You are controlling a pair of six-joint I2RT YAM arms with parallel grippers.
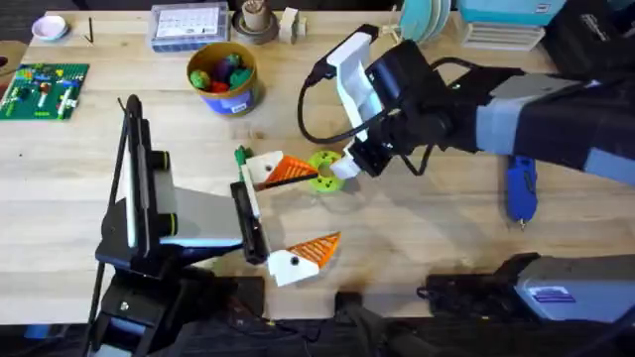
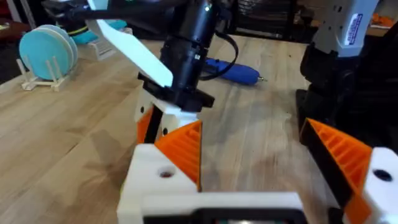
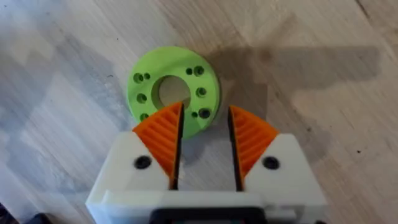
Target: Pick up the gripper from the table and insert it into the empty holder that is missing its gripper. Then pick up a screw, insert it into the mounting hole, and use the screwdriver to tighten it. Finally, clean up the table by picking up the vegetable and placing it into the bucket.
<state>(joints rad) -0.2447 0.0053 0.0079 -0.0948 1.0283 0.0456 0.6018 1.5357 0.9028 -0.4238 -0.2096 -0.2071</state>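
In the overhead view the right gripper (image 1: pixel 342 169) covers part of the bright green round plastic disc with holes (image 1: pixel 322 171), while the slim green toy vegetable (image 1: pixel 240 155) near the left gripper (image 1: pixel 288 213) is too small to identify.

You're on a light wood table (image 1: pixel 89 159) — matt, visible grain, a few dark specks. Green disc (image 3: pixel 173 90) looks like matt plastic, faint print texture. Right gripper (image 3: pixel 205 134) has white plastic finger blocks, smooth, with ribbed orange pads (image 3: pixel 163 134). Left gripper (image 2: pixel 258 171) shows the same build — white plastic, ribbed orange. Screwdriver (image 1: pixel 522 186) is glossy blue plastic. Bucket (image 1: pixel 224 79) looks like smooth plastic, yellow rim.
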